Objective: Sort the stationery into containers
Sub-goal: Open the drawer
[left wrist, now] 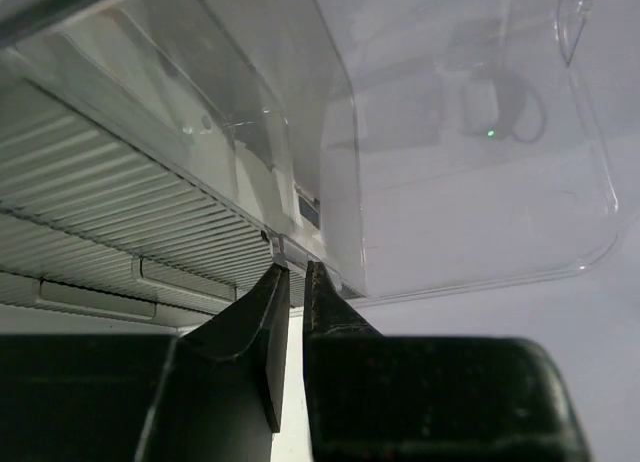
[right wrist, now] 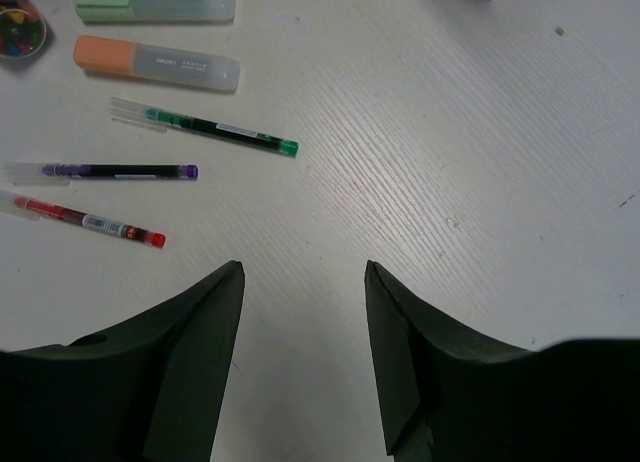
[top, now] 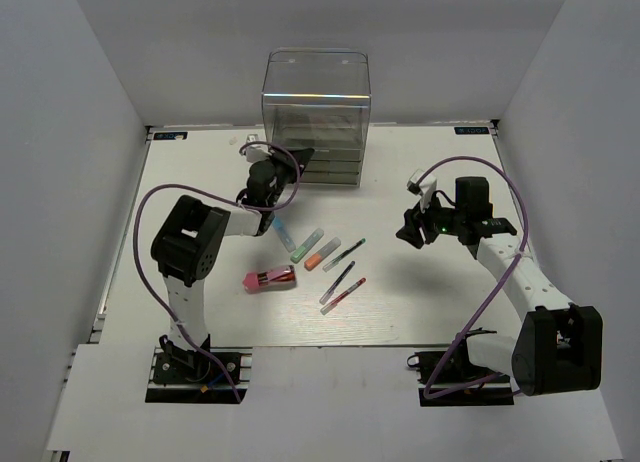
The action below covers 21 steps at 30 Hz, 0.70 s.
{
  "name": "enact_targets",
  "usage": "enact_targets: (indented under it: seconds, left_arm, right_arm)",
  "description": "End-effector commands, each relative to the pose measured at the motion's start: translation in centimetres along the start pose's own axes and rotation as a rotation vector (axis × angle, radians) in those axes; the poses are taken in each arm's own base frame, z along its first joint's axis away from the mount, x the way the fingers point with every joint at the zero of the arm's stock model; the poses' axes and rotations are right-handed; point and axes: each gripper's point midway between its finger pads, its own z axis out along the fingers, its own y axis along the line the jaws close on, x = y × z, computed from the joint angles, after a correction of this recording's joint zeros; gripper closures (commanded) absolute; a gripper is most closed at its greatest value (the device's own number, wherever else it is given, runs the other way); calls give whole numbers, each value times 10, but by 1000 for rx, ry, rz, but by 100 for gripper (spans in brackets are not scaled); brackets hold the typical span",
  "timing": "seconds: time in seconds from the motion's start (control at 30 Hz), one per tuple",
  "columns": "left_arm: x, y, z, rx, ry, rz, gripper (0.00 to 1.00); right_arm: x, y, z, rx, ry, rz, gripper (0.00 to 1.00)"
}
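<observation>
Shows left gripper [left wrist: 296,272] nosed up to the drawer fronts of the cabinet [left wrist: 450,182], jaws drawn to a thin slit either side of a small clear tab [left wrist: 287,246]. Looks set to pull a drawer out before anything goes in. Cannot say whether the tab is pinched tight.

Finds right gripper [right wrist: 303,269] well above the table [right wrist: 480,162], jaws wide, holding and touching nothing. Probably parked there for a first pick.

Leaves all stationery out on the table, well apart from the cabinet. Puts green marker [right wrist: 155,4], orange marker [right wrist: 155,64], green pen [right wrist: 215,130], dark pen [right wrist: 110,170] and red pen [right wrist: 90,220] ahead of the right gripper. Puts blue marker [top: 283,232] and pink block [top: 270,278] nearer the left arm.
</observation>
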Motion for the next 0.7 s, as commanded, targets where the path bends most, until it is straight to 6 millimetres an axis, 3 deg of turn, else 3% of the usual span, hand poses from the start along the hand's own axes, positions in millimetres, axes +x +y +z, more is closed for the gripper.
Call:
enact_targets:
  seconds: [0.0, 0.1, 0.43, 0.67]
  left_arm:
    - [-15, -23, -7, 94, -52, 8, 98]
    - [-8, -34, -19, 133, -22, 8, 99]
    - [-18, -79, -50, 222, -20, 28, 99]
    - [-21, -96, -56, 254, -13, 49, 100]
  right_arm:
    - [-2, -2, 2, -1, -8, -29, 42]
    - [-2, 2, 2, -15, -9, -43, 42]
    - [-7, 14, 6, -76, -27, -109, 42]
    - [-20, 27, 11, -146, -61, -232, 42]
